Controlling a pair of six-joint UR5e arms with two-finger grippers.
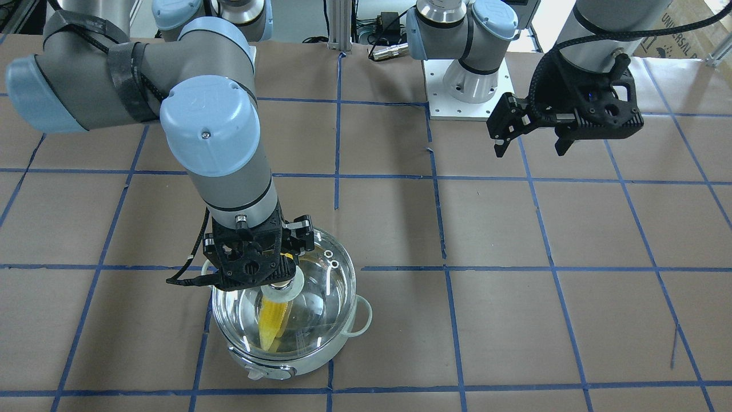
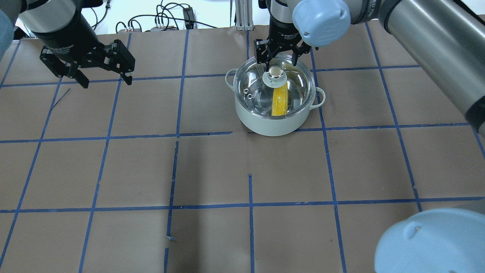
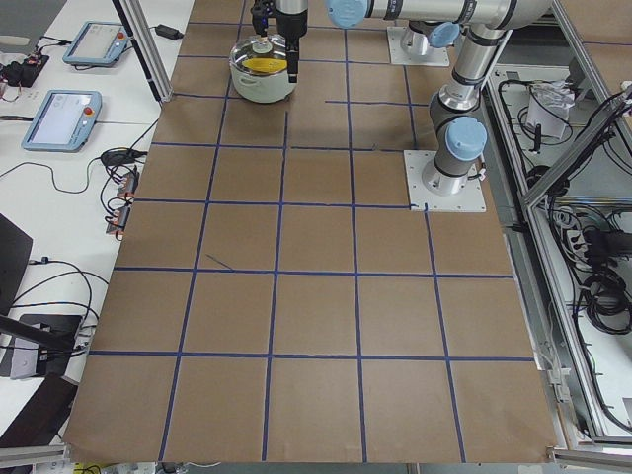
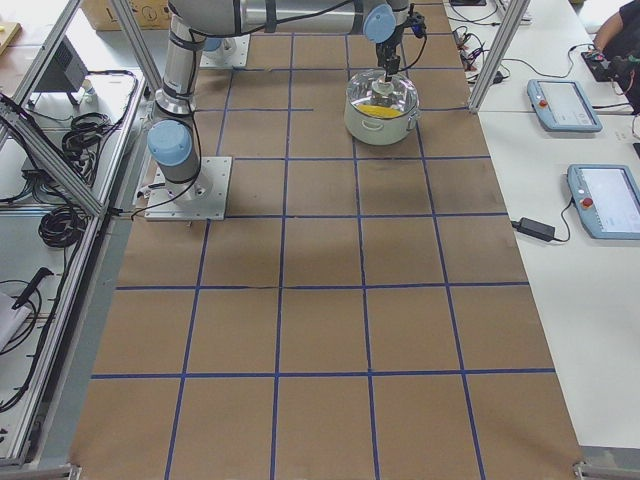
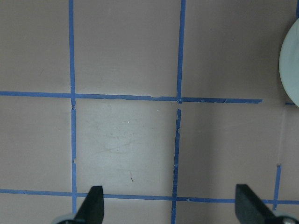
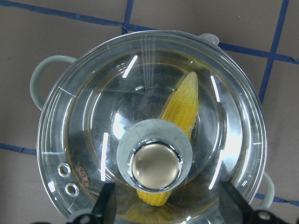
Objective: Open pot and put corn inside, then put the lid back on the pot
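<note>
The pale mint pot (image 2: 265,123) stands on the brown paper at the far middle of the table. The yellow corn (image 2: 279,100) lies inside it, seen through the clear glass lid (image 2: 299,81), which sits on the pot's rim. My right gripper (image 2: 276,60) is open just over the lid, its fingers (image 6: 105,201) standing wide apart on both sides of the knob (image 6: 156,165) without touching it. The corn (image 6: 184,105) and lid (image 6: 93,116) fill the right wrist view. My left gripper (image 2: 107,82) is open and empty, held above the table far to the pot's left.
The table is brown paper with a grid of blue tape (image 2: 178,134). The arms' white base plates (image 1: 466,97) stand at the robot's edge. Tablets and cables (image 3: 64,118) lie on the side benches, off the work surface.
</note>
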